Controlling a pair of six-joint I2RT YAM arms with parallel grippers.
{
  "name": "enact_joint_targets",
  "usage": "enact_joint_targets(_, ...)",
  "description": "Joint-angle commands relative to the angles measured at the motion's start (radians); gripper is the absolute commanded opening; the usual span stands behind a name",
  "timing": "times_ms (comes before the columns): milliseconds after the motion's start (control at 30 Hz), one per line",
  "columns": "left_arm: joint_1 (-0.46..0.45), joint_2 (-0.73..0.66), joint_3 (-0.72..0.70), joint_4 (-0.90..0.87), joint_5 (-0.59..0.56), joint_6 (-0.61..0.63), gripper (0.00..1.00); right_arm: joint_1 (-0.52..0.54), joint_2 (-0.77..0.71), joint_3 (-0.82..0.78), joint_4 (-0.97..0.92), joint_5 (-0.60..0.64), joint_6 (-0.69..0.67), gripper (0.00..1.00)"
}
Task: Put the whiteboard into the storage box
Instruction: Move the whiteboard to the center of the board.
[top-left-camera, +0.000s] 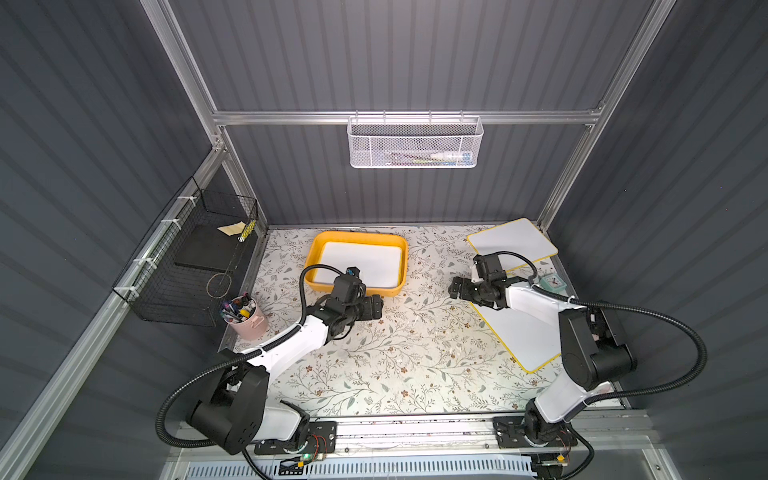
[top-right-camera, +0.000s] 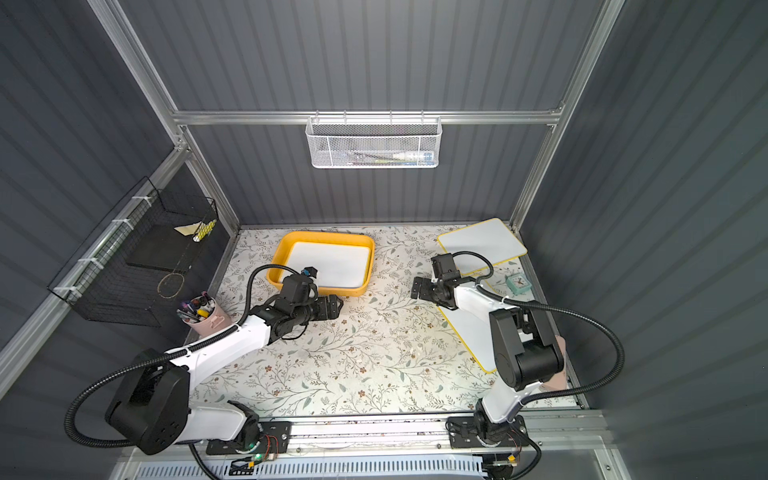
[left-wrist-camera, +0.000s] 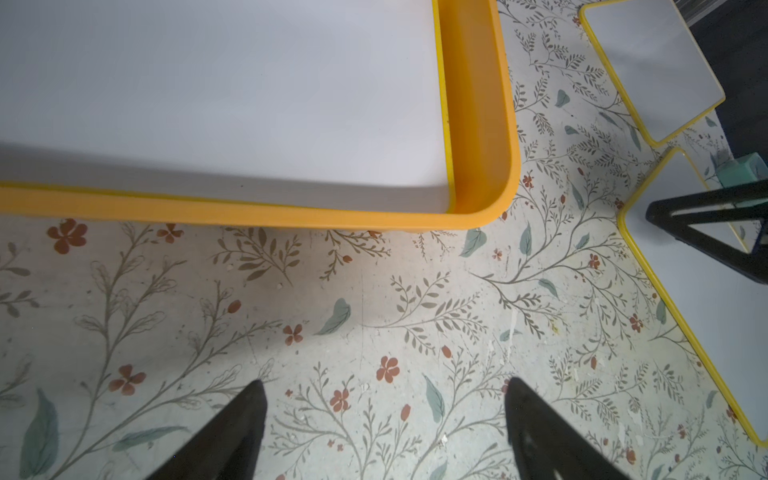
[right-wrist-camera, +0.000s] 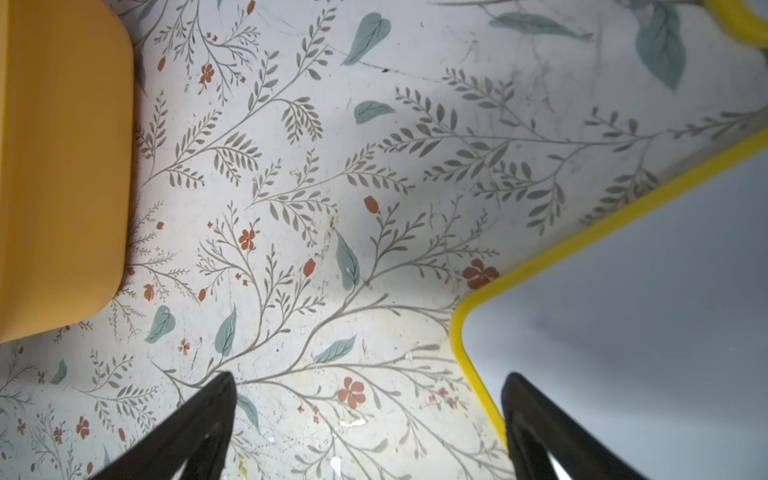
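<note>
Whiteboard (top-left-camera: 365, 262) lies flat inside the storage box (top-left-camera: 357, 236) at the back left of the bench (top-left-camera: 395, 353). Left hand (left-wrist-camera: 384, 386), spread and empty, hovers just beside the box. The right hand (right-wrist-camera: 370, 378), also spread, hangs above the corner of a second yellow-edged board (top-left-camera: 519, 332). Labels in the white mesh basket (top-left-camera: 415, 145) are too small to read.

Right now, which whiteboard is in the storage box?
The left whiteboard, lying within the storage box; the corner whiteboard and near-right whiteboard lie outside.
</note>
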Motion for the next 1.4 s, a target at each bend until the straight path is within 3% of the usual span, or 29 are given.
enact_joint_targets(0,-0.009,0.008,0.02,0.01,0.019,-0.01,0.9,-0.001,0.061,0.033,-0.061,-0.014,-0.027,0.99)
enact_joint_targets(267,-0.012,0.005,0.009,-0.007,0.014,-0.015,0.9,0.008,0.127,0.036,-0.048,-0.127,-0.001,0.99)
enact_joint_targets(467,-0.012,0.006,0.0,-0.011,-0.012,-0.015,0.9,0.074,0.129,-0.037,0.013,-0.205,0.063,0.99)
enact_joint_targets(567,-0.012,0.012,0.017,-0.025,-0.027,-0.004,0.9,0.132,0.126,-0.068,0.037,-0.28,0.109,0.99)
enact_joint_targets(833,-0.012,-0.013,0.02,-0.052,-0.106,-0.025,0.91,0.376,0.109,-0.088,0.122,-0.339,0.265,0.99)
enact_joint_targets(933,-0.012,-0.043,-0.004,-0.052,-0.129,-0.054,0.91,0.422,0.109,-0.057,0.133,-0.335,0.291,0.99)
enact_joint_targets(1167,-0.013,-0.104,-0.091,-0.037,-0.07,-0.112,0.9,0.362,-0.003,0.015,-0.035,-0.185,0.165,0.99)
enact_joint_targets(1367,-0.089,-0.151,-0.182,0.0,-0.054,-0.193,0.88,0.171,-0.025,0.079,-0.204,-0.119,0.011,0.99)
